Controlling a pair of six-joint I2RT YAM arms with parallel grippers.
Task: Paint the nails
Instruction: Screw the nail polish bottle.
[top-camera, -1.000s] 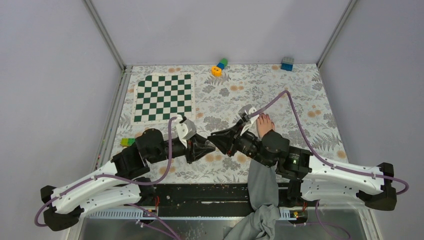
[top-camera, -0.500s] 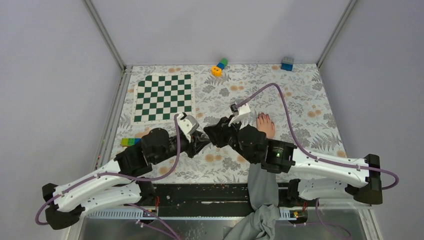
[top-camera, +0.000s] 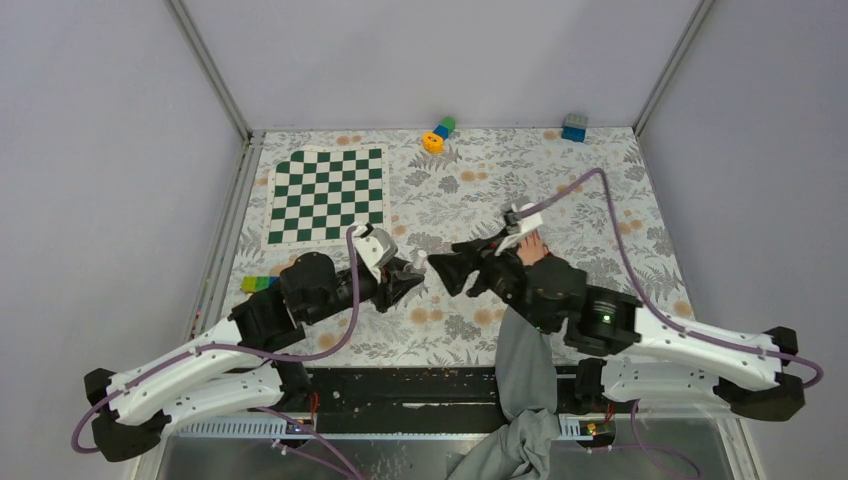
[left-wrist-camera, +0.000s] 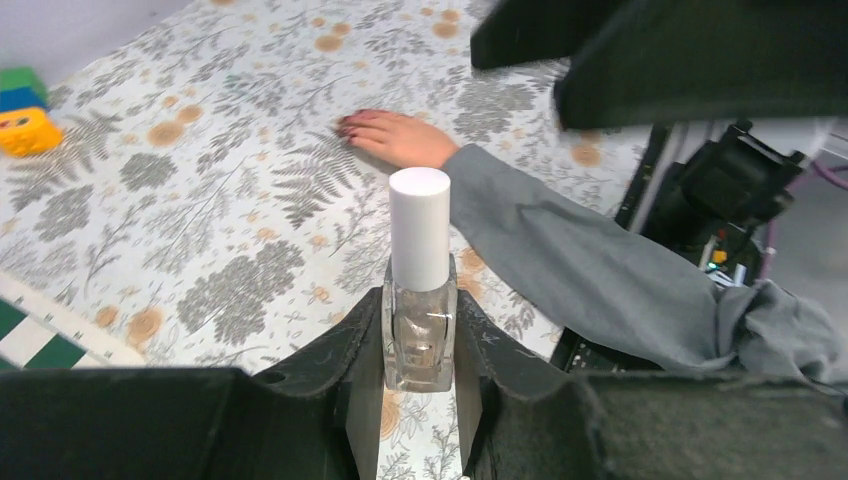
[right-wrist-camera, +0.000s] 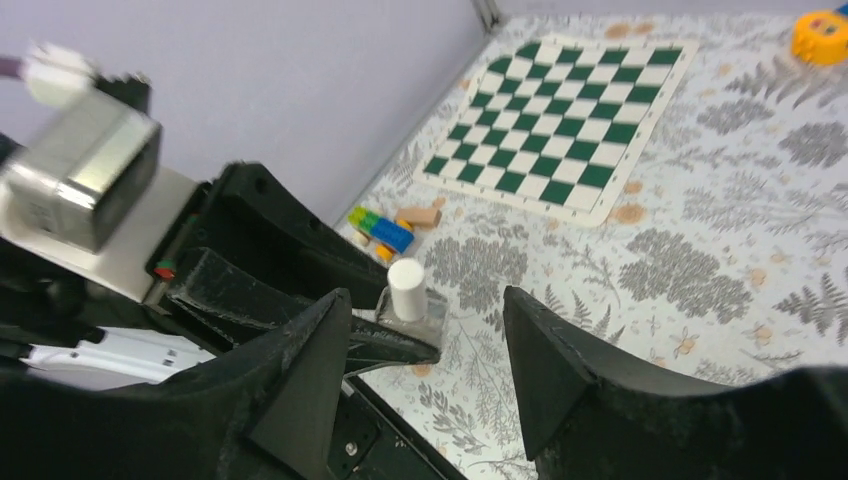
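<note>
So, the left end effector was clamped on a small clear glass nail polish bottle with a white cylindrical cap, holding it upright with the cap on. The right end effector had its jaws spread wide with nothing between them. In the top view it faced the bottle from the bottle's 3 o'clock, close but not touching.

The dark-reddish nails were on a bare light-skinned hand. It lay flat, palm down, on the floral-patterned desk, about 3 o'clock from the desk's middle, fingers pointing toward 12. From above, the right arm hid part of that hand. Its grey sleeve trailed off the near edge at 6 o'clock.

A green-and-white chessboard mat sat at 10 o'clock, a yellow toy block at 12, and a blue toy block at 1.
</note>
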